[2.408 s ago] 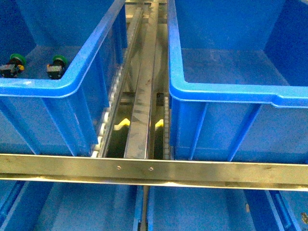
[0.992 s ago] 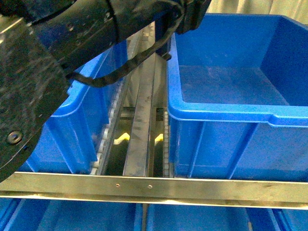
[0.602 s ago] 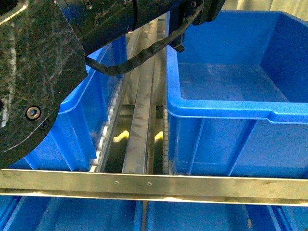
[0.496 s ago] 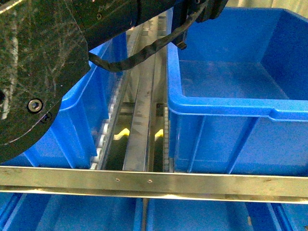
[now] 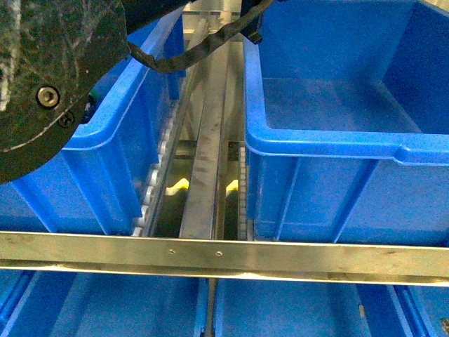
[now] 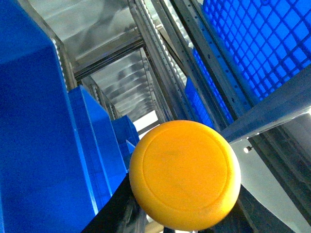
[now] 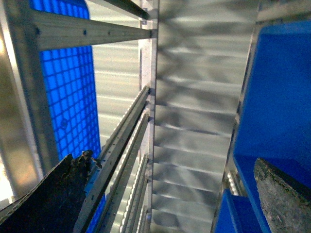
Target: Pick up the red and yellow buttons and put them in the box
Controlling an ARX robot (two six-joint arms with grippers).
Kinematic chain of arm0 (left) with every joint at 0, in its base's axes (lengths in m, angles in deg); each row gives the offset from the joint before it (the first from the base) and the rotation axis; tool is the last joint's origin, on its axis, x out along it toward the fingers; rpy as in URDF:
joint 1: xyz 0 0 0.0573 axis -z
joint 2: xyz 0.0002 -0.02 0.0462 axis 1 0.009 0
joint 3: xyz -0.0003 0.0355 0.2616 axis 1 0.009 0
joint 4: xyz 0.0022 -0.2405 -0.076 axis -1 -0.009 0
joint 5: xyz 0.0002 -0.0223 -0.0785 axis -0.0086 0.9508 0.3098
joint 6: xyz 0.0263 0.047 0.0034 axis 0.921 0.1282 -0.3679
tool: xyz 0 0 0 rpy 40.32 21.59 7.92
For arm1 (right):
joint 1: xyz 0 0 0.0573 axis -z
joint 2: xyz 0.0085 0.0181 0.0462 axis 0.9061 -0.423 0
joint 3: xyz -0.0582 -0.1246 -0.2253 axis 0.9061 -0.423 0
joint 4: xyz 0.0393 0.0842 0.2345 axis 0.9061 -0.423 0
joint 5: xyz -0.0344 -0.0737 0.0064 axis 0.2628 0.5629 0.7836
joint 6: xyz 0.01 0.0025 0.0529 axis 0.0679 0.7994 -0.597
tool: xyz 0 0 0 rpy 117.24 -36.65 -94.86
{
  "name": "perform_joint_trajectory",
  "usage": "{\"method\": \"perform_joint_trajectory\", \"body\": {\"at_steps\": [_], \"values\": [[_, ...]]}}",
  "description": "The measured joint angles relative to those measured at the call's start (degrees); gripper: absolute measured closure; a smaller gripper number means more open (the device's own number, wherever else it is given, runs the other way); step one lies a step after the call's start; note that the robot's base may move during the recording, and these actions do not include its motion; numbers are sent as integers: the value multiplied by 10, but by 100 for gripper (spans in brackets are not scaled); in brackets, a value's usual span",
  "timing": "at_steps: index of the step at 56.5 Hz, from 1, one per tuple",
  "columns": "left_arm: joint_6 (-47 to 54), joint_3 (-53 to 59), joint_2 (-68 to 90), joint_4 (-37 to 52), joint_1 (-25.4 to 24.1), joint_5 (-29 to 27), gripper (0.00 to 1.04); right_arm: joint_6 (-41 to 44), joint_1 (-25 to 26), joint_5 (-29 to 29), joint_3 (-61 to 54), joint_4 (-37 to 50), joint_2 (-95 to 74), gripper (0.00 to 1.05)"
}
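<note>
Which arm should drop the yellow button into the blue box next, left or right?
Left. The left arm carries the yellow button and reaches toward the empty box; the right gripper holds nothing.

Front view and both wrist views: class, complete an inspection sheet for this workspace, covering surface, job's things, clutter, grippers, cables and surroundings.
Surface: metal rack rail across the front, roller tracks behind it.
Job's things: yellow button fills the left wrist view; red button not seen; right blue crate, visible floor bare.
Clutter: yellow clips low between the tracks.
Grippers: left gripper shut on the yellow button, two dark fingers showing; right gripper open, nothing between its fingers.
Cables: black cable loops from the left arm over the gap between the crates.
Surroundings: left blue crate; more blue crates below.
</note>
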Motion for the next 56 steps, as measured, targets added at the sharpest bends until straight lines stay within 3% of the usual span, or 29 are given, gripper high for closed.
{"method": "perform_joint_trajectory", "body": {"at_steps": [26, 56], "values": [[1, -28, 4, -2, 7, -2, 79, 7, -161, 64, 21, 80, -136, 6], [-5, -29, 24, -5, 14, -13, 79, 50, -223, 90, 83, 98, -176, 6]]}}
